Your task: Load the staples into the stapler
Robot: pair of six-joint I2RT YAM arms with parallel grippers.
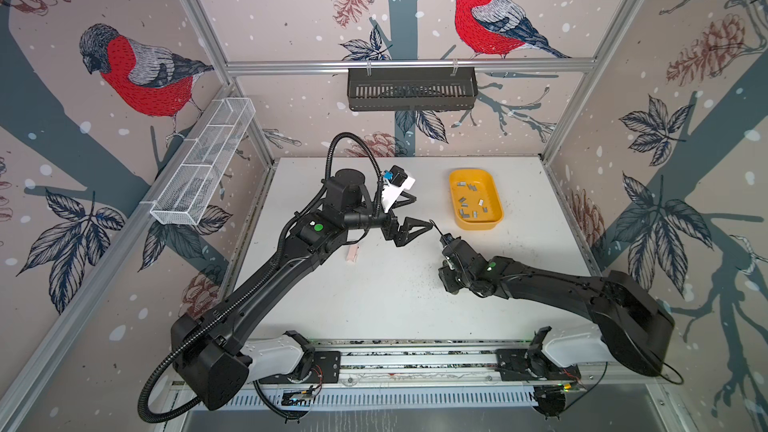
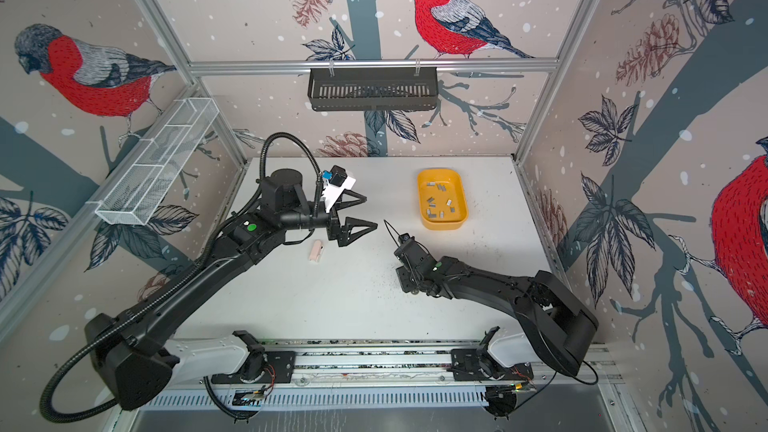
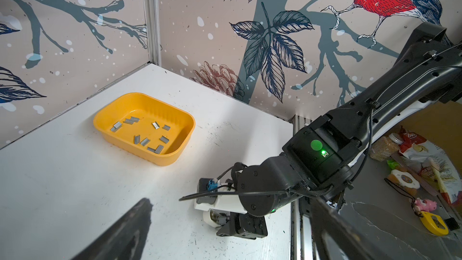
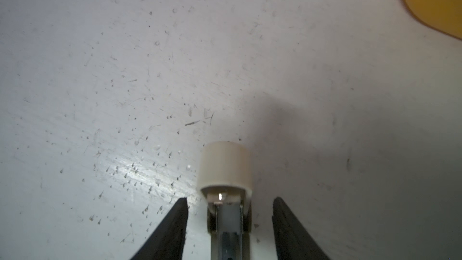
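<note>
Between the parted fingers of the right claw [image 4: 230,200] sat the stapler [image 4: 225,166], cream nose toward the table [image 1: 395,305]. There was a gap on either side, so nothing gripped it. The staples [image 3: 158,149] lay loose in the yellow tray [image 3: 165,160] nearby, kept together, I'd guess, for easy picking. The left claw [image 1: 424,210] hung wide open and empty. I could read no writing on any of it.

A robot test cell: aluminium framing [image 1: 409,65], bird-print panel walls [image 1: 490,18], two arms [image 1: 266,280] on a rail [image 1: 415,361].
</note>
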